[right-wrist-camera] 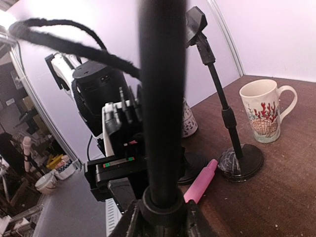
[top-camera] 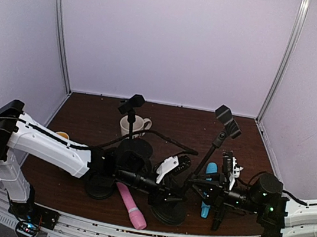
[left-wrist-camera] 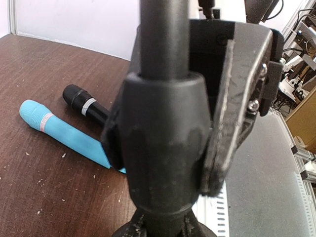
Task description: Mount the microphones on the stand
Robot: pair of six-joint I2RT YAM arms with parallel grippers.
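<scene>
The black stand (top-camera: 211, 152) rises from a round base near the front middle, its clip empty. My left gripper (top-camera: 189, 169) is shut on the stand's collar (left-wrist-camera: 163, 123); in its wrist view the gripper (left-wrist-camera: 165, 163) has a finger on each side. My right gripper (top-camera: 191, 188) is closing higher on the same pole (right-wrist-camera: 163, 98), and in the right wrist view the gripper (right-wrist-camera: 165, 217) has its jaws against the collar. The light blue microphone (left-wrist-camera: 64, 133) and the black microphone (left-wrist-camera: 86, 104) lie side by side. The pink microphone (top-camera: 131, 206) lies flat near the front edge.
One more stand (top-camera: 132, 105) (right-wrist-camera: 224, 113) with an empty clip stands behind and to the left. A white mug (top-camera: 134, 126) with a red pattern sits at the back. A small yellow cup (top-camera: 62, 135) sits at the left. A black cable (top-camera: 161, 137) arcs over the middle.
</scene>
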